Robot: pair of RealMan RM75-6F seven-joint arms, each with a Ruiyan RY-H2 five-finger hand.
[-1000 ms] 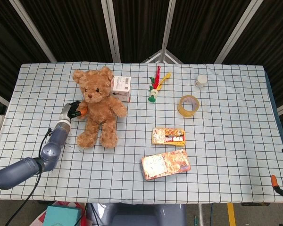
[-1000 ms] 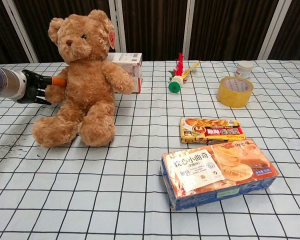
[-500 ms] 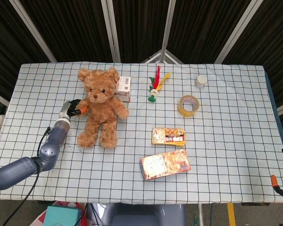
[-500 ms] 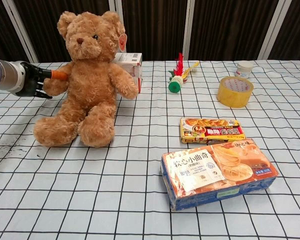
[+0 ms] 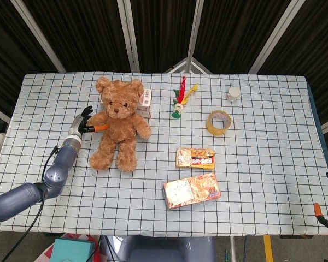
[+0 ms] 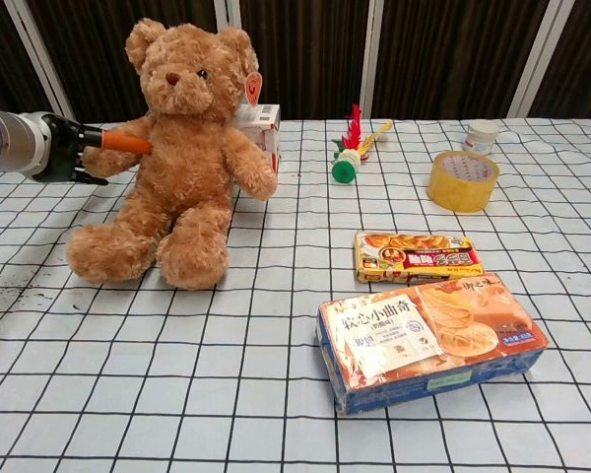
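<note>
The left hand is open at one arm of the brown plush teddy bear, which sits upright just to the hand's right on the checked bench, far from the unseen right hand

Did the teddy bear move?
Yes. The bear tipped upright, its head now covering more of the white box behind it, with the left hand open at its arm.
</note>
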